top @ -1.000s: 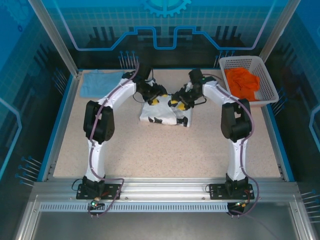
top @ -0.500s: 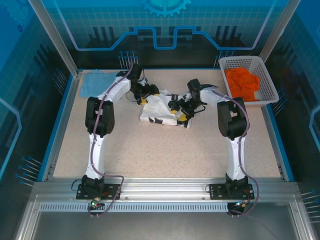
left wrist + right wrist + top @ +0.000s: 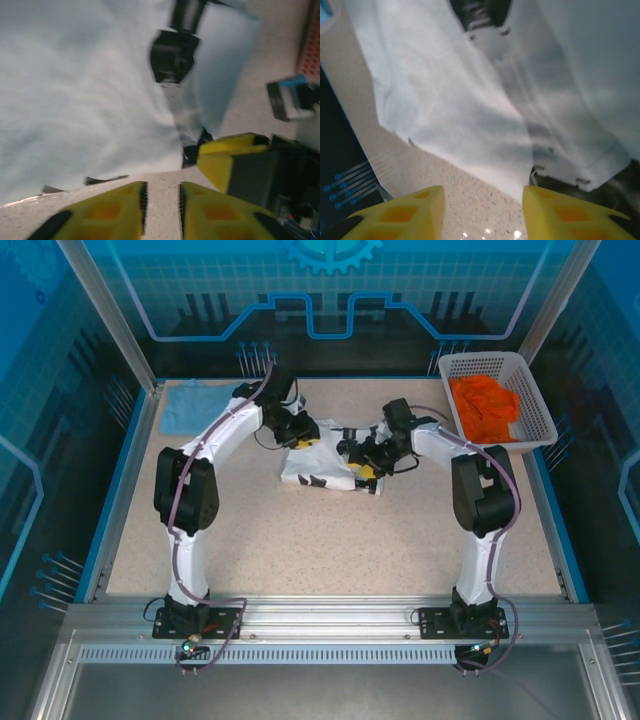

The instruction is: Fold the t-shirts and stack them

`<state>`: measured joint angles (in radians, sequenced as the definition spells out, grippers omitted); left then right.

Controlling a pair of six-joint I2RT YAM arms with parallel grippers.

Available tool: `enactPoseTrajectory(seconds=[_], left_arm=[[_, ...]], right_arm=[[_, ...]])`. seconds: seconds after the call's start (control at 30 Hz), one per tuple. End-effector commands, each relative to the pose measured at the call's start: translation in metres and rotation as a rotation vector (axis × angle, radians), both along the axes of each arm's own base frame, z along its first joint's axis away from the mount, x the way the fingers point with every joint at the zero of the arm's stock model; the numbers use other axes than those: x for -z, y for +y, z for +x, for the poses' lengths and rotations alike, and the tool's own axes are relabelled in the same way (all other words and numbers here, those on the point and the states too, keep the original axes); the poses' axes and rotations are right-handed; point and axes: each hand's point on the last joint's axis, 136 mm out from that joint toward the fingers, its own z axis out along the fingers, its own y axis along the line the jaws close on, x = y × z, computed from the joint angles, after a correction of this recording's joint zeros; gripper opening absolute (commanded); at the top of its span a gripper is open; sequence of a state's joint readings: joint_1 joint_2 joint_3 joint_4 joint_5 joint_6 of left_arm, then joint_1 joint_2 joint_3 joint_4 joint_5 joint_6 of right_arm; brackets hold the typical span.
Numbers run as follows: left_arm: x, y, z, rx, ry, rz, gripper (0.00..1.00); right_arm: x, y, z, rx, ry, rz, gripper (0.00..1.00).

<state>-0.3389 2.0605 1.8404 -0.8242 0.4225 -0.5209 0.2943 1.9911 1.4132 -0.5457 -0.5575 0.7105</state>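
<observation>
The white t-shirt (image 3: pixel 325 468) lay near the middle of the table (image 3: pixel 330 550), gathered into a rough rectangle, with black printed marks showing along its near edge and on its far part toward the right. The light blue t-shirt (image 3: pixel 195 406) lay flat in the far left corner, well apart from it. Your left gripper (image 3: pixel 303 439) stood at the white shirt's far left edge. In the left wrist view its yellow fingers (image 3: pixel 115 210) were drawn nearly together, with the hem right at their tips, and you could not tell whether they pinched it. Your right gripper (image 3: pixel 362 465) stood at the shirt's right side, its fingers (image 3: pixel 410 212) partly open and closing, with bare table between them and the cloth edge just beyond. A white lattice basket (image 3: pixel 480 356) holding orange cloth (image 3: pixel 485 405) sat at the far right.
</observation>
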Motion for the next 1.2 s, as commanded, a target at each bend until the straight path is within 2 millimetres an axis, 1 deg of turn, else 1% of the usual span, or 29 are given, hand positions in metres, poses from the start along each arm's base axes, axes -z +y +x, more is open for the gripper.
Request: enactPoseTrajectory(seconds=[0.0,0.07,0.1,0.13,0.2,0.23,0.3,0.37,0.43,0.53,0.63,0.77,0.83,0.9,0.93,1.0,1.03,1.13,1.17], left_arm=[[0.010,-0.045,-0.029,0.134,0.096,-0.114,0.16],[0.025,-0.061,-0.035,0.160,0.157,-0.152,0.11],[0.033,-0.065,-0.036,0.161,0.179,-0.159,0.10],[0.045,-0.067,-0.037,0.164,0.198,-0.156,0.09],[0.069,-0.060,-0.037,0.148,0.219,-0.115,0.07],[0.083,-0.053,-0.038,0.135,0.237,-0.086,0.06],[0.102,-0.039,-0.040,0.094,0.266,-0.062,0.05],[0.120,-0.016,-0.043,0.044,0.277,-0.010,0.07],[0.132,0.010,-0.045,-0.008,0.280,0.036,0.10],[0.145,0.047,-0.048,-0.098,0.289,0.043,0.13],[0.155,0.078,-0.052,-0.144,0.283,0.054,0.18],[0.171,0.108,-0.060,-0.196,0.318,0.054,0.21],[0.171,0.118,-0.060,-0.232,0.329,0.033,0.24],[0.163,0.124,-0.054,-0.254,0.311,0.025,0.30],[0.155,0.126,-0.048,-0.262,0.294,0.018,0.35],[0.134,0.124,-0.034,-0.269,0.256,-0.010,0.44],[0.121,0.123,-0.025,-0.268,0.228,-0.028,0.49],[0.082,0.117,0.004,-0.256,0.142,-0.071,0.68],[0.072,0.116,0.014,-0.247,0.111,-0.079,0.73]], right_arm=[[0.006,0.011,-0.008,-0.032,0.005,0.036,0.32],[0.018,0.011,-0.009,-0.027,0.040,0.025,0.27],[0.021,0.011,-0.008,-0.025,0.050,0.026,0.27],[0.027,0.011,-0.008,-0.020,0.065,0.020,0.26],[0.037,0.008,-0.008,-0.004,0.098,0.007,0.25],[0.044,0.006,-0.010,0.001,0.120,0.003,0.24],[0.056,0.001,-0.015,0.005,0.157,-0.010,0.22],[0.071,-0.007,-0.024,0.003,0.192,-0.039,0.22],[0.082,-0.018,-0.030,0.011,0.220,-0.056,0.21],[0.093,-0.035,-0.036,0.032,0.241,-0.068,0.21],[0.101,-0.045,-0.040,0.038,0.253,-0.081,0.21],[0.106,-0.051,-0.043,0.034,0.255,-0.086,0.22],[0.105,-0.051,-0.043,0.030,0.252,-0.082,0.23],[0.100,-0.050,-0.040,0.026,0.234,-0.073,0.26],[0.096,-0.049,-0.038,0.024,0.221,-0.066,0.28],[0.087,-0.046,-0.034,0.021,0.204,-0.048,0.32],[0.080,-0.042,-0.031,0.016,0.187,-0.026,0.35],[0.048,-0.030,-0.022,-0.007,0.120,0.026,0.45],[0.035,-0.027,-0.019,-0.014,0.090,0.039,0.50]])
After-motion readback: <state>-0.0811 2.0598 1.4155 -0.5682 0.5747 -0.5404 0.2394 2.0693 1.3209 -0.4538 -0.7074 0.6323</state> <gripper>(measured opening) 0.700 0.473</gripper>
